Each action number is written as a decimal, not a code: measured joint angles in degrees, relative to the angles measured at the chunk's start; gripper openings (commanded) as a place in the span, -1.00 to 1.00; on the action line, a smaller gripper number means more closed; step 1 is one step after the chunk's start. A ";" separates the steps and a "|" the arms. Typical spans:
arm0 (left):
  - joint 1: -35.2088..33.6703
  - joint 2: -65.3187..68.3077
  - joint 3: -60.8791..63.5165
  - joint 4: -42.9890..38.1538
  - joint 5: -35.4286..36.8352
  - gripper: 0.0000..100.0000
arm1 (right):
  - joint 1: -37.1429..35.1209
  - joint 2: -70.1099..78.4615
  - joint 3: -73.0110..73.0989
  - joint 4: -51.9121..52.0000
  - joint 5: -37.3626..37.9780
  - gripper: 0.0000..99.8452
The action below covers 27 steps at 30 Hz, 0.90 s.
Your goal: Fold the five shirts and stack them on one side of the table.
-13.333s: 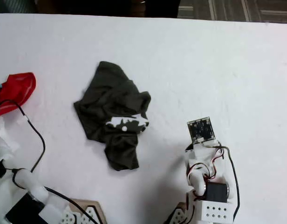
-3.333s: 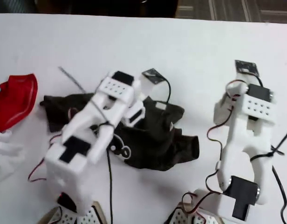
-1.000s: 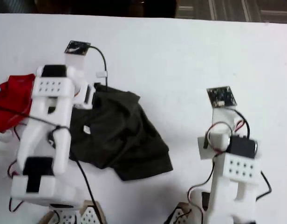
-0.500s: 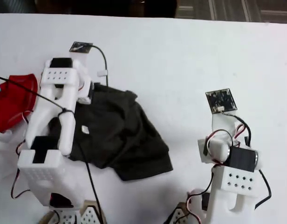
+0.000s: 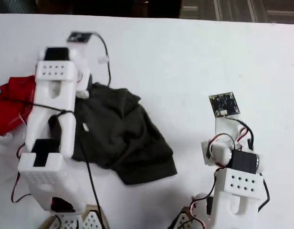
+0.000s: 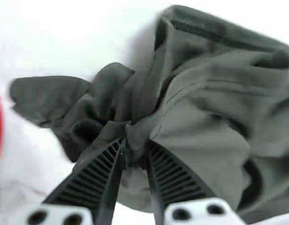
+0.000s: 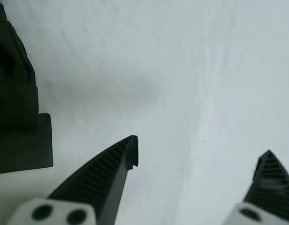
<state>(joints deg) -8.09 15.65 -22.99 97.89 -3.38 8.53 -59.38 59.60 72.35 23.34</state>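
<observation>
Where the white bench [image 5: 194, 62] runs to its far edge in the high view, a broad band of bare surface lies open beyond both arms, and more bare surface stretches past the right arm [image 5: 233, 167] toward the right side. A crumpled dark shirt [image 5: 123, 138] lies between the two arms, closer to the left arm [image 5: 54, 100], whose body overlaps the shirt's left portion. A red shirt [image 5: 11, 102] sits at the left edge of the bench, just beside the left arm and partly hidden by it. In the left wrist view, the left claw [image 6: 135, 143] is closed almost fully, pinching a gathered bunch of dark shirt fabric between its ribbed fingers [image 6: 100, 168]; folds of the cloth fan out from the pinch point. In the right wrist view, the right claw [image 7: 201, 146] is spread wide over bare bench and holds nothing; the dark shirt's edge is near one finger [image 7: 107, 168] but apart from it.
</observation>
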 measured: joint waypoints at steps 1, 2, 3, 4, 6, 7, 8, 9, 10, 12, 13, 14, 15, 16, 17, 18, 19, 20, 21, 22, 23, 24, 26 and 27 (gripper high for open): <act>-0.26 0.00 -3.16 1.85 0.00 -0.91 | 0.00 0.00 0.88 -1.14 0.00 -0.23; -0.88 0.00 -5.63 2.73 0.00 -0.91 | 0.00 0.00 1.76 -2.20 0.00 -0.23; -1.58 -0.09 -6.95 2.99 0.00 -0.91 | 0.00 0.00 2.46 -2.90 0.00 -0.23; -2.37 -0.26 -7.74 3.25 0.00 -0.89 | 0.00 0.00 3.08 -3.34 0.00 -0.23; -3.78 -0.53 -7.91 3.43 0.00 -0.82 | 0.00 0.00 3.52 -3.78 0.00 -0.23; -4.13 -0.53 -7.91 3.43 0.09 -0.78 | 0.00 0.00 3.52 -3.87 0.00 -0.23; -4.31 -0.62 -7.56 3.52 0.09 -0.75 | -0.09 0.00 3.52 -3.87 0.00 -0.23; -4.40 -0.62 -6.86 3.52 0.09 -0.75 | -0.09 0.00 3.52 -3.87 0.00 -0.23; -4.31 -0.62 -5.71 3.52 0.09 -0.76 | -0.09 0.00 3.52 -3.87 0.00 -0.23; -4.22 -0.62 -2.81 3.52 0.00 -0.85 | -0.09 0.00 3.52 -3.87 0.00 -0.23; -4.22 -0.62 -1.14 3.25 0.00 -0.89 | -0.09 0.00 3.52 -3.87 0.00 -0.23; -4.31 -0.62 0.44 3.08 0.00 -0.92 | -0.09 0.00 3.52 -3.87 0.00 -0.23; -4.40 -0.62 1.93 2.37 0.00 -0.94 | -0.09 0.00 3.52 -3.87 0.00 -0.23; -4.40 -0.62 3.16 1.58 0.09 -0.95 | -0.09 0.00 3.52 -3.87 0.00 -0.23; -4.40 -0.62 3.87 1.23 0.09 -0.95 | -0.09 0.00 3.52 -3.87 0.00 -0.23; -4.40 -0.62 3.96 0.97 0.09 -0.95 | -0.09 0.00 3.52 -3.87 0.00 -0.23; -4.31 -0.62 4.13 0.79 0.09 -0.94 | -0.09 0.00 3.52 -3.87 0.00 -0.23; -4.31 -0.70 4.13 0.62 0.09 -0.94 | -0.09 0.00 3.52 -3.87 0.00 -0.23; -4.31 -0.79 4.13 0.62 0.09 -0.92 | -0.09 0.00 3.52 -3.87 0.00 -0.23; -4.31 -0.79 4.13 0.62 0.09 -0.89 | -0.09 0.00 3.52 -3.87 0.00 -0.23; -4.31 -0.79 4.31 0.26 0.09 -0.84 | -0.09 0.00 3.52 -3.87 0.00 -0.23; -4.31 -0.79 4.31 -0.35 0.09 -0.77 | -0.09 0.00 3.52 -3.87 0.00 -0.23; -4.31 -0.79 4.66 -2.37 0.00 -0.67 | -0.09 0.00 3.52 -3.87 0.00 -0.23; -4.31 -0.79 4.75 -3.60 0.00 -0.64 | -0.09 0.00 3.52 -3.87 0.00 -0.23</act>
<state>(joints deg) -12.40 14.86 -18.24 94.29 -3.38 8.44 -59.38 63.12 68.48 23.34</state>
